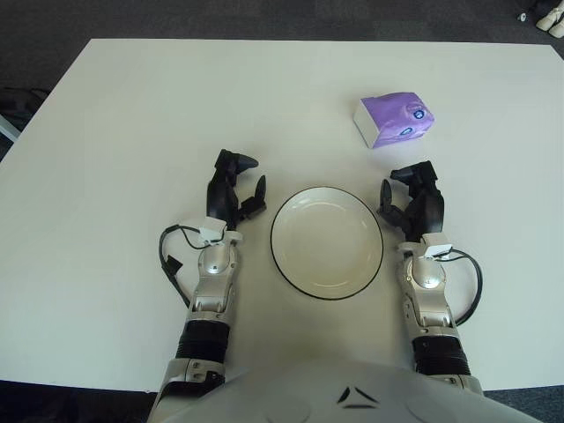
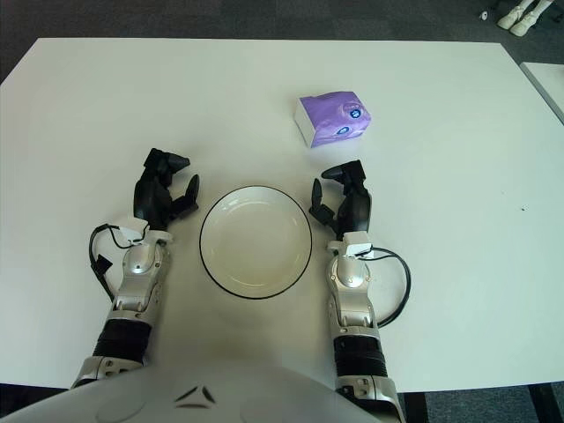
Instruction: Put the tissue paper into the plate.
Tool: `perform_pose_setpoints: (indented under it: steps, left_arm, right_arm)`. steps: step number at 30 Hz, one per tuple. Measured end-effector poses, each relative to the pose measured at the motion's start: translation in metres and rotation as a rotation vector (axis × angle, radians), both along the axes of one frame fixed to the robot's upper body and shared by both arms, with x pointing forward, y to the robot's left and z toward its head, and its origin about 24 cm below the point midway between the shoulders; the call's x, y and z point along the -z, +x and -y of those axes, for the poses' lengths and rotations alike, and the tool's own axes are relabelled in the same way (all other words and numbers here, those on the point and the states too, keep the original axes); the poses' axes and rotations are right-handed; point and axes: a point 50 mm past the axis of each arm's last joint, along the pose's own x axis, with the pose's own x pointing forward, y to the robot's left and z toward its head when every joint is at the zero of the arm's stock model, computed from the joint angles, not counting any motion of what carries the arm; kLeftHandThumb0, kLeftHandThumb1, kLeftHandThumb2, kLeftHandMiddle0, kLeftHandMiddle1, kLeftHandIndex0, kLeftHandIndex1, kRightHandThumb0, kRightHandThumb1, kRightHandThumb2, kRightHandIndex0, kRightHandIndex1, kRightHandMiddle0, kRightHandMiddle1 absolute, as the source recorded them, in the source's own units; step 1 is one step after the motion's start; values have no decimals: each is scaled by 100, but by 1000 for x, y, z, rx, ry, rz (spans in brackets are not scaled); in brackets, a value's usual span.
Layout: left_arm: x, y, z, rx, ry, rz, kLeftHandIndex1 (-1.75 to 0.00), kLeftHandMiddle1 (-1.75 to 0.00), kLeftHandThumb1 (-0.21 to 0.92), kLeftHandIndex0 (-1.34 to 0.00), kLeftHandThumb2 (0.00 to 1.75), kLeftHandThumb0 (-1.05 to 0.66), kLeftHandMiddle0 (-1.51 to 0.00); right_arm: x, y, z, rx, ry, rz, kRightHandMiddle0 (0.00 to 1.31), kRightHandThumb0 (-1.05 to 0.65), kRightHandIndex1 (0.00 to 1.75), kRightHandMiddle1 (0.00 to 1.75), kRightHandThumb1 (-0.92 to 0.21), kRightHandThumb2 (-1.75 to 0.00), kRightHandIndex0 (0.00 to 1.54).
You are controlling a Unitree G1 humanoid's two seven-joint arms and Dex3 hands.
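A purple and white tissue pack (image 1: 393,120) lies on the white table, beyond and to the right of the plate. A white plate with a dark rim (image 1: 327,242) sits empty at the near middle. My right hand (image 1: 411,196) rests just right of the plate, a short way in front of the tissue pack, fingers relaxed and holding nothing. My left hand (image 1: 234,188) rests just left of the plate, fingers relaxed and empty.
The white table (image 1: 132,132) spreads wide on all sides of the plate. Its far edge borders dark floor. A pair of white shoes (image 1: 548,18) shows at the far right corner beyond the table.
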Motion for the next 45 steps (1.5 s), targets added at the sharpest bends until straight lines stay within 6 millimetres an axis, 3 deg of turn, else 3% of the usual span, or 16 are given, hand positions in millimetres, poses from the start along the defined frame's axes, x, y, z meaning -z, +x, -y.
perform_pose_setpoints:
  steps: [15, 28, 37, 45]
  left_arm:
    - [-1, 0, 2, 1, -6, 5, -175, -125, 56, -40, 88, 0, -61]
    - [-2, 0, 2, -1, -8, 5, -175, -125, 58, -37, 85, 0, -61]
    - [-3, 0, 2, -1, -9, 7, -175, -124, 53, -42, 91, 0, -62]
    - [-3, 1, 2, -1, -9, 5, -175, -124, 53, -41, 91, 0, -64]
  right_arm:
    - [-4, -8, 3, 36, -82, 14, 40, -40, 133, 175, -59, -98, 62]
    - [-8, -21, 14, 56, -408, 7, 38, -40, 145, 175, -62, -94, 75]
    - [-15, -19, 26, 50, -540, 61, 37, -39, 154, 175, -64, -92, 76]
    - [-26, -13, 33, 57, -586, 117, 34, -38, 144, 175, -69, -86, 70]
